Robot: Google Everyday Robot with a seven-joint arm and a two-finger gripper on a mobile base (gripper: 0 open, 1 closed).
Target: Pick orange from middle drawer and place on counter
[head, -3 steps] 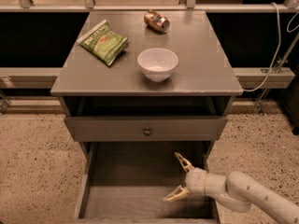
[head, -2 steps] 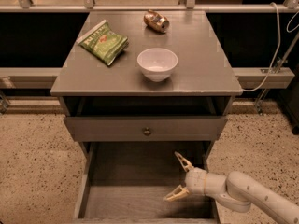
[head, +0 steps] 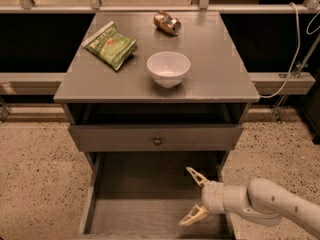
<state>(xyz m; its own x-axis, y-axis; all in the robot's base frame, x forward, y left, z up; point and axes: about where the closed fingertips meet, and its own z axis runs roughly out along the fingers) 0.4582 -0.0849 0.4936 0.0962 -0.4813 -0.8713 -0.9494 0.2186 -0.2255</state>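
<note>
The middle drawer (head: 130, 214) is pulled open at the bottom of the view, and the floor I can see is bare. No orange shows in it or anywhere else; it is hidden or out of view. My gripper (head: 186, 196) is inside the drawer at its right side, just above the floor. Its two fingers are spread wide and hold nothing. The white arm comes in from the lower right over the drawer's right wall. The counter (head: 220, 59) is the grey top of the cabinet above.
On the counter lie a green snack bag (head: 111, 45) at the left, a brownish can (head: 167, 22) on its side at the back, and a white bowl (head: 168, 68) in the middle. A closed drawer front with a knob (head: 157, 141) sits above the open drawer. A cable (head: 295, 49) hangs at the right.
</note>
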